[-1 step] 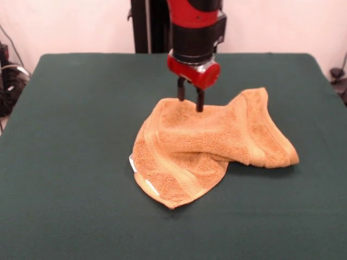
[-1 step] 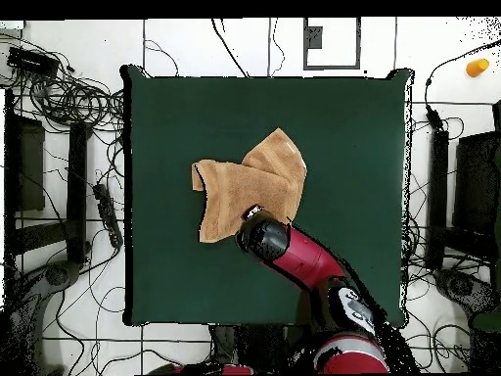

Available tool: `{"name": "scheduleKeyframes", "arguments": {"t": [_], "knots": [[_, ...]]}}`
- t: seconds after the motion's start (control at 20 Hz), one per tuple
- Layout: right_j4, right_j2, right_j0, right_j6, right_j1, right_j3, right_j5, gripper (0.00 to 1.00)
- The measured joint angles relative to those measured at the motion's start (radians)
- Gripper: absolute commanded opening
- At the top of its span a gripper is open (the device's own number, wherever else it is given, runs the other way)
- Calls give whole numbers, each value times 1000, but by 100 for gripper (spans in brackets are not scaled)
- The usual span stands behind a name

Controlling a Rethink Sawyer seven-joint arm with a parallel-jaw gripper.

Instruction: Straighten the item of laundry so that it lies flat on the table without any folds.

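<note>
While the golden-orange hand towel (image 1: 209, 145) lies crumpled near the middle of the dark green table (image 1: 65, 162), the gripper (image 1: 191, 104) stands right above its far edge. The two dark fingers (image 1: 200, 101) sit a narrow gap apart, tips at the terry surface; whether they pinch any cloth is hard to tell from the front. One part of the towel is folded over itself, with a white tag (image 1: 132, 162) showing at its left edge. From overhead, the red arm (image 2: 303, 262) covers one corner of the towel.
</note>
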Motion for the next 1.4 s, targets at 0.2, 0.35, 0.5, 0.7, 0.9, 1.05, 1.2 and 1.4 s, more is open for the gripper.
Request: {"name": "scheduleKeyframes", "arguments": {"t": [0.2,0.35,0.5,0.7,0.9,1.05,1.2,1.4], "knots": [[-38,-1,-17,0,34,-43,0,100],[-90,1,-50,0,91,-105,6,100],[-123,7,-62,0,93,-133,52,100],[-167,9,-70,1,107,-190,145,100],[-192,15,-81,1,120,-236,223,100],[-204,23,-91,1,129,-266,278,100],[-215,26,-96,1,141,-302,337,100],[-240,16,-90,0,156,-345,396,0]]}}
